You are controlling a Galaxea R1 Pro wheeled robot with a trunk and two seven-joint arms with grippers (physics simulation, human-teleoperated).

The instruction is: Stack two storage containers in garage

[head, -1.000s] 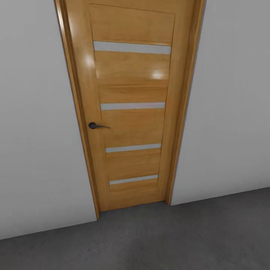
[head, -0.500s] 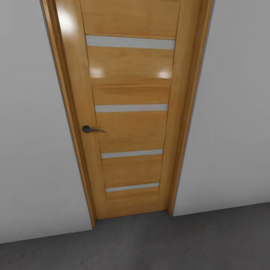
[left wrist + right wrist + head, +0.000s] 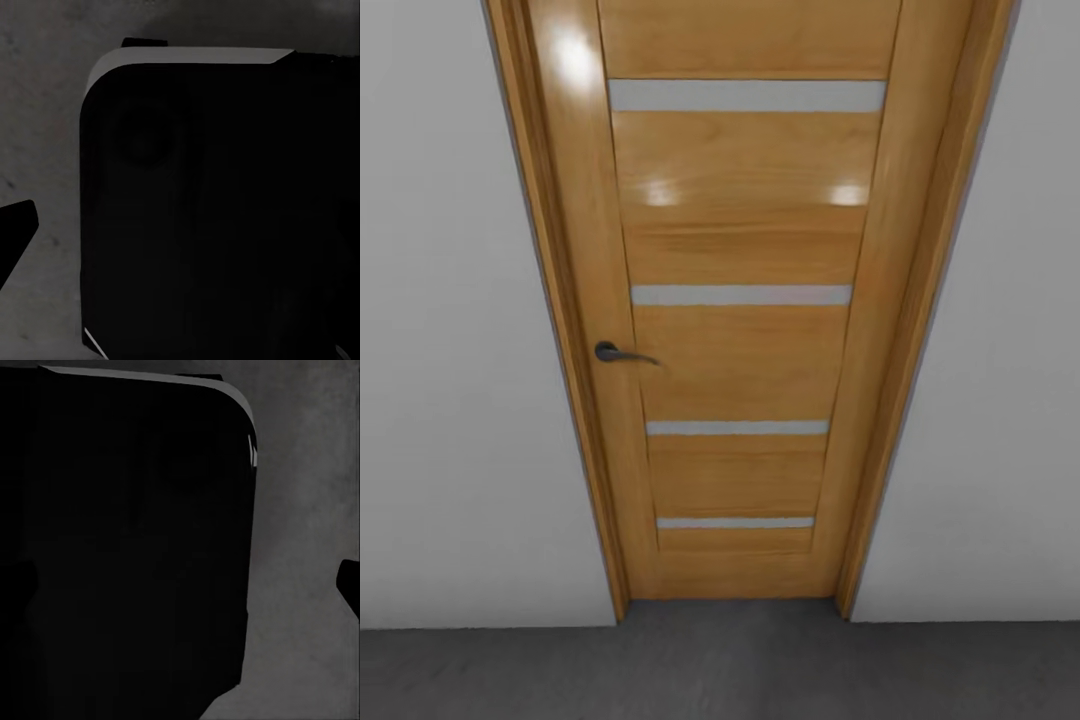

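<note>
I face the garage's orange wooden door (image 3: pixel 740 330) with four glass slits, shut, with a dark lever handle (image 3: pixel 622 353) on its left side. The dark grey concrete floor (image 3: pixel 720 670) runs along its foot. The two storage containers and the living room are out of view. My left gripper (image 3: pixel 180 225) hangs over the floor, and one dark fingertip (image 3: pixel 16 225) sits at the frame's edge with nothing held. In the right wrist view, my right gripper (image 3: pixel 187 581) does the same, its fingertip (image 3: pixel 349 581) far out to the side.
Plain pale grey walls (image 3: pixel 460 400) flank the door on both sides. The robot's own black base (image 3: pixel 217 210) looms large below each wrist camera, as in the right wrist view (image 3: pixel 127 540), over speckled concrete (image 3: pixel 307 585).
The head camera has moved closer to the door. The door now looks larger and sits a little further right, and less floor shows below it.
</note>
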